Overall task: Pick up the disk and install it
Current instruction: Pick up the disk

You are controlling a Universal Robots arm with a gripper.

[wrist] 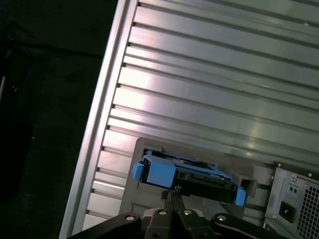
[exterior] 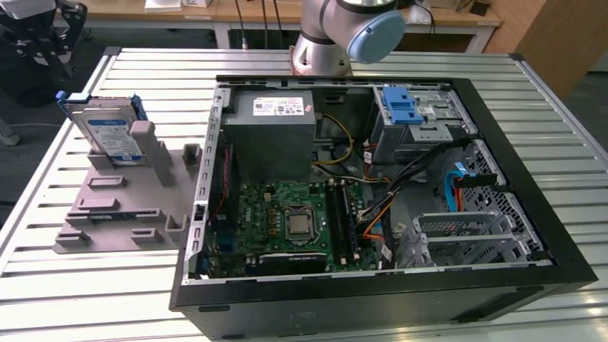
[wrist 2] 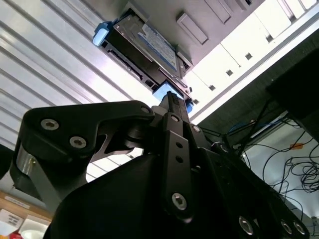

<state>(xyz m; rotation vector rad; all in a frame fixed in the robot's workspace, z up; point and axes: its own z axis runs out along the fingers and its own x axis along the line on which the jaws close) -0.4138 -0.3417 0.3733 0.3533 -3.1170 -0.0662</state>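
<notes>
Disk [exterior: 102,128] upright, white-and-blue label [exterior: 112,140]

Even overhead light fills the exterior view, leaving a soft sheen on the slatted counter [exterior: 542,107] and the parts inside the computer case [exterior: 380,308] clearly visible. In the second wrist view the slats blow out white; in the first wrist view, everything beyond the counter's edge falls black.

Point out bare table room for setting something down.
Bare slats: the table corner near the grey fixture at the exterior view's lower left, and the strip beside the computer case at that view's right. Crowded: the fixture holding the disk, and the cable-filled case.
</notes>
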